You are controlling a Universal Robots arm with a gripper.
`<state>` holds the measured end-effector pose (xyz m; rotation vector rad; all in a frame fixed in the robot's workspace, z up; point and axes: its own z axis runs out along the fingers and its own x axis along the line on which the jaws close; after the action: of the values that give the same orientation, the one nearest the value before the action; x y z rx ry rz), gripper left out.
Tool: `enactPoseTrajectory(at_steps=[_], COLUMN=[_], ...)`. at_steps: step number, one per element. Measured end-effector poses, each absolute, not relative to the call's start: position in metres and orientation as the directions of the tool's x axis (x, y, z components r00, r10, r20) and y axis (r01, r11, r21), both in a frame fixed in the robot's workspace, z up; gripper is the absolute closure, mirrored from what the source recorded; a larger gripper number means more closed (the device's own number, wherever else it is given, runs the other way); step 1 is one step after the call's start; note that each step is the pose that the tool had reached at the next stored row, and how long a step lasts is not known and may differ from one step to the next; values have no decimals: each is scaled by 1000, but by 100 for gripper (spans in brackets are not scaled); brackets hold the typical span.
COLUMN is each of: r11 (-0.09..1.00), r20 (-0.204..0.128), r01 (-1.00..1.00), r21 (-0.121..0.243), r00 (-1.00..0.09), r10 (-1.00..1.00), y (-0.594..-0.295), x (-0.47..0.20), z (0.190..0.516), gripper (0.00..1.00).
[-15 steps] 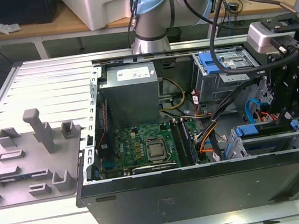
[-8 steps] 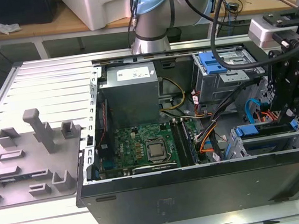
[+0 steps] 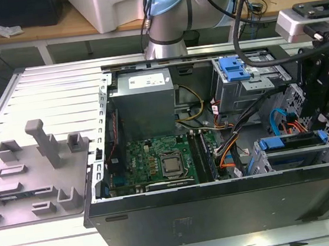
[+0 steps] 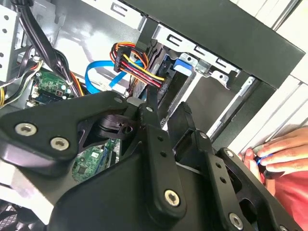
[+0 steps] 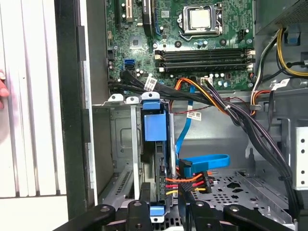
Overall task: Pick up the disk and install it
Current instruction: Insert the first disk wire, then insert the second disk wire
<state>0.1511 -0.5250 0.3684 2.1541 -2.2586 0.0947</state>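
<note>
The disk sat edge-on in its bay, the gripper still part open over it. Cables crowding alongside could snag and jam it.

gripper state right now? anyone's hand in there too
Gripper: over the drive bay, fingers either side of the disk in its blue carrier; not yet closed on it.
Person's hand: resting on the white surface outside the case, holding a small blue and black object.
</note>
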Motion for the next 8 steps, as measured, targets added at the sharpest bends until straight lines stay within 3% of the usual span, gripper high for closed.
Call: enactPoseTrajectory(at_steps=[8], r11=[46], r20=[57], r01=[-998], r21=[-31], r00=[-48], r10=[-997], y=[-525], x=[151], z=[374], gripper=[64])
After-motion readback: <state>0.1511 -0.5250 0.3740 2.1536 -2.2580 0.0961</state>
